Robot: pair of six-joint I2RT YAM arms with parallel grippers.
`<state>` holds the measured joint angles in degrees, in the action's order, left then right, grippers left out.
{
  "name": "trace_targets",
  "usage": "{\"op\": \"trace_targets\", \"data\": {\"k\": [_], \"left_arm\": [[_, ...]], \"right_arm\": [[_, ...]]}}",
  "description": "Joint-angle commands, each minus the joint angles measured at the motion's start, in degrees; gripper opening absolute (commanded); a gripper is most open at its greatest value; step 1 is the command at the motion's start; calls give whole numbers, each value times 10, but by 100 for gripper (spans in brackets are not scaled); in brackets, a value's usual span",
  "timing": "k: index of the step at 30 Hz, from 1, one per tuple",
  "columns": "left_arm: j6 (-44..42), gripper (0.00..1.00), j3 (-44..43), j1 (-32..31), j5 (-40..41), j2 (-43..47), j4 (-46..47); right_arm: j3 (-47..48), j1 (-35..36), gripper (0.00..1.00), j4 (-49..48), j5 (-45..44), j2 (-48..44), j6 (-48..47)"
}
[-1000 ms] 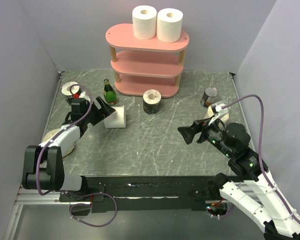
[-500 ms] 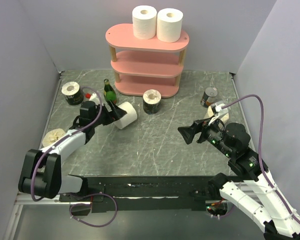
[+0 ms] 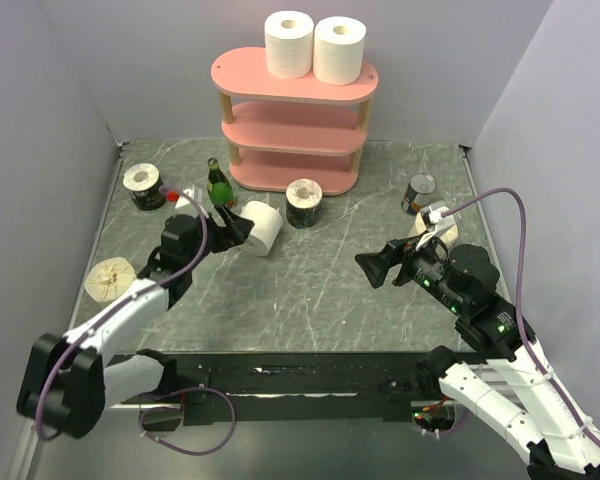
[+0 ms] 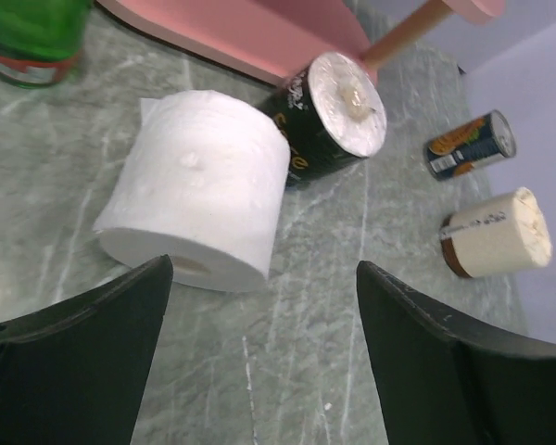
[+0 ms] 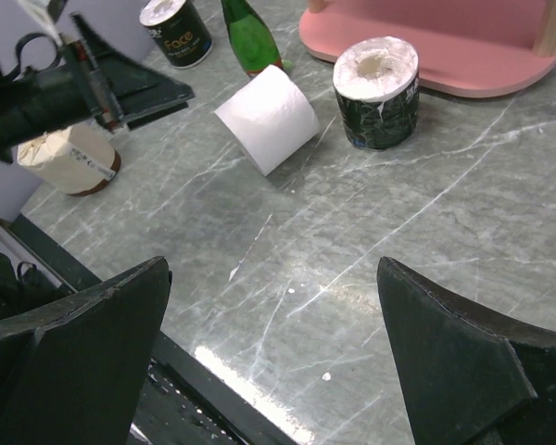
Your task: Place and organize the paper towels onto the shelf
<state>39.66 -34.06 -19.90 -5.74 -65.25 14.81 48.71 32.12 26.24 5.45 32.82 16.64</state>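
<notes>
1. Now the left gripper (image 4: 264, 278) is spread wide, and the plain white paper roll (image 4: 199, 190) lies sideways on the grey marbled table (image 4: 334, 352) just ahead, probably lined up for grasping.
2. Meanwhile the right gripper (image 5: 271, 278) hangs apart, empty and well clear.
3. Up on the pink three-tier oval shelf (image 3: 242, 72), two white rolls (image 3: 289, 44) fill the top board.

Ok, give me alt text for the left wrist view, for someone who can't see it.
A white paper roll lies on its side on the grey table just ahead of the open left pincer. Behind it a dark-banded roll sits by the pink shelf, a green bottle at top left, a can and a cream roll at right.
</notes>
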Motion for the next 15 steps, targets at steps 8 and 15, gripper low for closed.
{"op": "trace_targets", "data": {"k": [8, 15], "left_arm": [[-137, 84, 98, -42, 143, 16, 139], [-188, 79, 121, -41, 139, 2, 189]], "right_arm": [[14, 3, 100, -16, 6, -3, -3], [9, 3, 100, -22, 3, -7, -3]]}}
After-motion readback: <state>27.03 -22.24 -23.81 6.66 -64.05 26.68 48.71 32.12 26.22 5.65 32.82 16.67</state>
